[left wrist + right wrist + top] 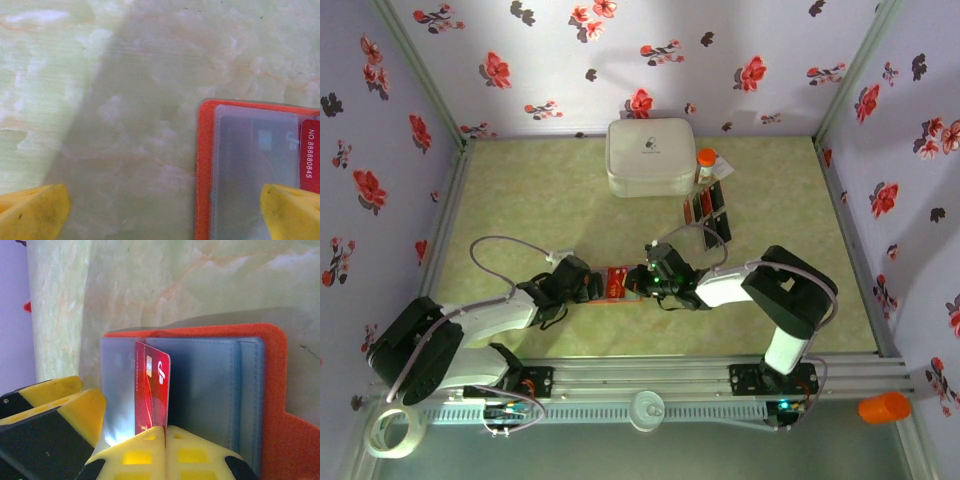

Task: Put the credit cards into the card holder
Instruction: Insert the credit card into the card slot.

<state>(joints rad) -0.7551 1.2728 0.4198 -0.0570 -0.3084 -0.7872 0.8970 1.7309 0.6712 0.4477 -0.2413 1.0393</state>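
I'm on the insertion step. My right claw (165, 440) is clamped on a thin red plastic credit card (152, 390), which stands upright over the open, flat orange card holder (272, 390) by the near edge of the pale green table (520, 200). My left claw (162, 212) gapes wide over the holder's edge. Next, I judge, the card needs angling into a blue-grey sleeve.

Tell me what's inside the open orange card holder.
Blue-grey plastic sleeves line the card holder. The right claw pinches a red card edge-on over them. Whether the clouded sleeves hide other cards, I cannot tell.
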